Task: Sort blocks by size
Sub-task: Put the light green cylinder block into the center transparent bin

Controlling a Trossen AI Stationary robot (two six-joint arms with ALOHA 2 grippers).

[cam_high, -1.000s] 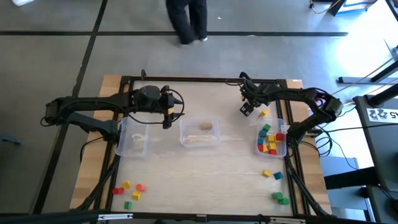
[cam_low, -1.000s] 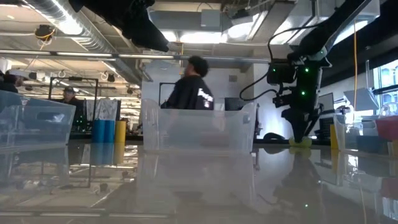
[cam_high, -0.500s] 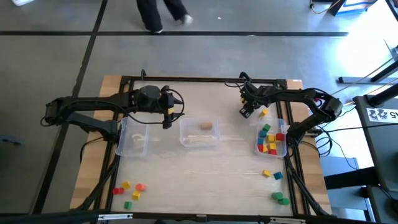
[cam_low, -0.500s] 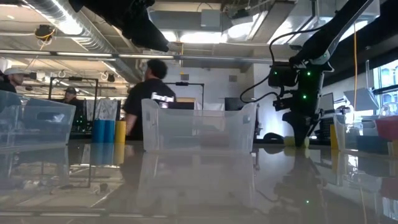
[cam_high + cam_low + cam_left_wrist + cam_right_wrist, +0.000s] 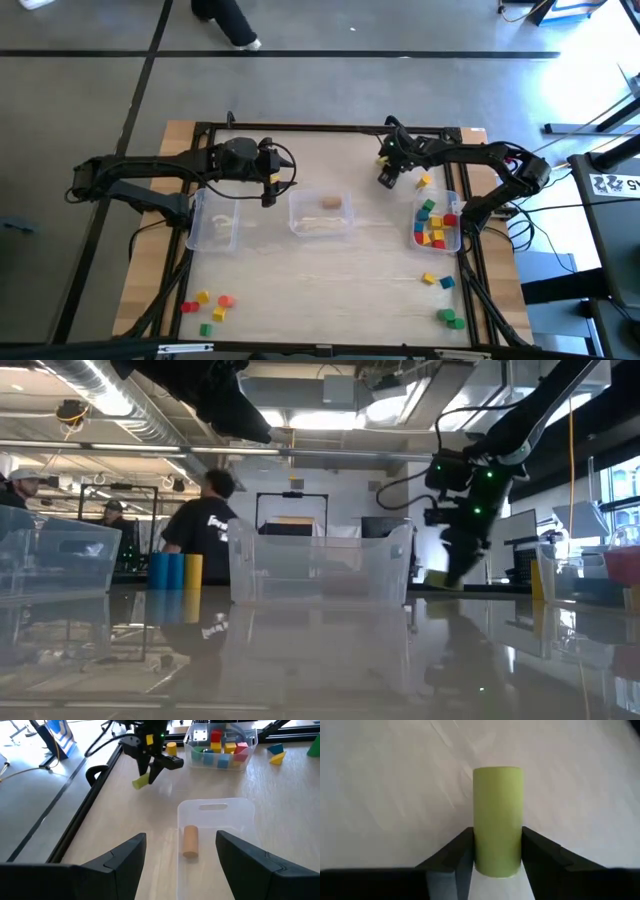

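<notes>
bins: three clear [image 5: 321, 213] on table [image 5: 330, 270] | person [image 5: 200, 525] behind

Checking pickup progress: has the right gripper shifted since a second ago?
Yes. The right gripper, shut on the yellow-green cylinder, has moved toward the middle bin, away from the right bin.

Lit evenly from above in the high view, with a strong white glare washing out the floor [image 5: 600, 60] at the far right edge. Backlit in the low view: bright ceiling lights [image 5: 400, 405] behind dark arm silhouettes, a glossy table [image 5: 320, 660] mirroring the room, a clear bin [image 5: 318, 565] hazy and soft. Sharp in the left wrist view, soft shadows under things. Smeared with motion blur behind the yellow-green cylinder [image 5: 497, 820] in the right wrist view.
</notes>
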